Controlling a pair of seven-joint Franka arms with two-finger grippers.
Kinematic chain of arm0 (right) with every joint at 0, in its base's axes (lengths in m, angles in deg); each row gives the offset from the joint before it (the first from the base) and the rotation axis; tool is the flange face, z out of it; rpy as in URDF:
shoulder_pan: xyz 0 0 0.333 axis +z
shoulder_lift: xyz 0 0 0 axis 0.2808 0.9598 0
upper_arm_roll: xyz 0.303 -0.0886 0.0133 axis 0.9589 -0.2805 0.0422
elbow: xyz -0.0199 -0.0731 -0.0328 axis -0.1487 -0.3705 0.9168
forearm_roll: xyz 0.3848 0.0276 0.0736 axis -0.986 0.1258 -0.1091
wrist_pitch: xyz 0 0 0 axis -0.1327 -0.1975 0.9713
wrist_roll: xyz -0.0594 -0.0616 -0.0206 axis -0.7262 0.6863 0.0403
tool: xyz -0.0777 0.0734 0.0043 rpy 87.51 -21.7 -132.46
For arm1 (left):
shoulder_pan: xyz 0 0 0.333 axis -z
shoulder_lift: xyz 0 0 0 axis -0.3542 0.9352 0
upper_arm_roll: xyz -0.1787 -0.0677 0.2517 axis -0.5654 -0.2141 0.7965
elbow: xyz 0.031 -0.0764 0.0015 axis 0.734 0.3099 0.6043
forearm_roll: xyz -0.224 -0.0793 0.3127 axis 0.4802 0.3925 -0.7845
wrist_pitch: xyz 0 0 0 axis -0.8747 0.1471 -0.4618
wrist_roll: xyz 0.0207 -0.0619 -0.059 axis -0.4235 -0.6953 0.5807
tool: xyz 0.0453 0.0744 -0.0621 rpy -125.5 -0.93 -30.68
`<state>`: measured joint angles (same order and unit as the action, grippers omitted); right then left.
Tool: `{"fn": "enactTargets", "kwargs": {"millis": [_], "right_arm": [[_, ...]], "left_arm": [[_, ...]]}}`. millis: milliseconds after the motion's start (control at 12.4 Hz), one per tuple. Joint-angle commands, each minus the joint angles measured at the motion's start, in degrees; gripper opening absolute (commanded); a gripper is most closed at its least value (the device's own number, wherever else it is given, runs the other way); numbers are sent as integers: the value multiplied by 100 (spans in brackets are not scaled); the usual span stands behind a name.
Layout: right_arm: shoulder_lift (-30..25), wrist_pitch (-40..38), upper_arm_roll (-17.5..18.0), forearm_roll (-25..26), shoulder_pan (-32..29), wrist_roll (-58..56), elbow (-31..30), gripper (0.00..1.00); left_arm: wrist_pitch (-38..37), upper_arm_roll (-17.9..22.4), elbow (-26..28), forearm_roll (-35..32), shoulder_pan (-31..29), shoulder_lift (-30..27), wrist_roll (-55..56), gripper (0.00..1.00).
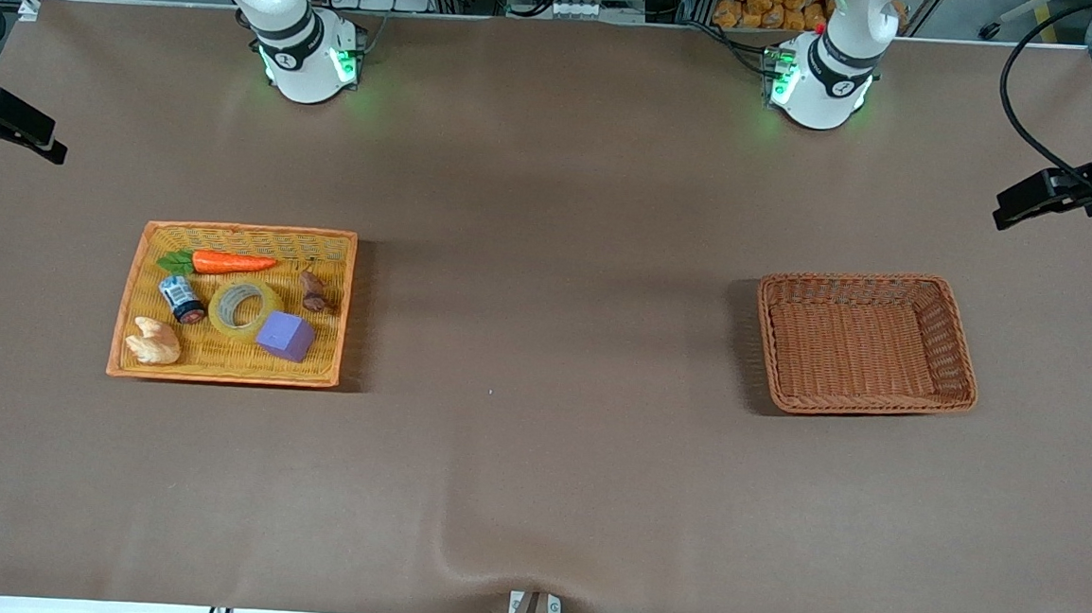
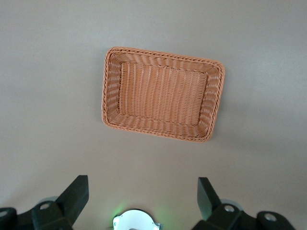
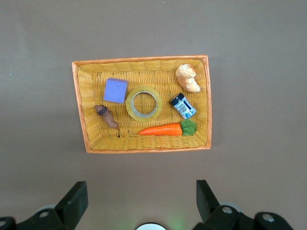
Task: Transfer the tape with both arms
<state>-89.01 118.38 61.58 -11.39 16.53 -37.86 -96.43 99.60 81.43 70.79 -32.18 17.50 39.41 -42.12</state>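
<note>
The tape, a yellowish translucent ring with a pale core, lies flat in the middle of the yellow woven tray toward the right arm's end of the table. It also shows in the right wrist view. My right gripper is open and empty, high over the table beside the tray. My left gripper is open and empty, high over the table beside the brown basket. Both grippers show in the front view, at its edges; the arms' bases do too.
Round the tape in the tray lie a carrot, a purple cube, a small dark can, a pale pastry-like toy and a brown piece. The empty brown basket stands toward the left arm's end.
</note>
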Motion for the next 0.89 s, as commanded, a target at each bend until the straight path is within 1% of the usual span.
{"fn": "enactTargets", "kwargs": {"millis": [0,323,484,807], "right_arm": [[-16,-28,-18,-72,39,117,6,100],[-16,-10,-27,-64,30,108,6,100],[-16,25,-27,-72,30,108,6,100],[2,148,-18,-64,197,99,-55,100]], "left_arm": [[-27,-18,-86,-85,7,-1,-181,100],[-18,-9,-86,-146,7,25,-226,100],[165,-18,-77,-94,7,43,-234,100],[298,-18,-33,-85,-10,52,-235,100]]}}
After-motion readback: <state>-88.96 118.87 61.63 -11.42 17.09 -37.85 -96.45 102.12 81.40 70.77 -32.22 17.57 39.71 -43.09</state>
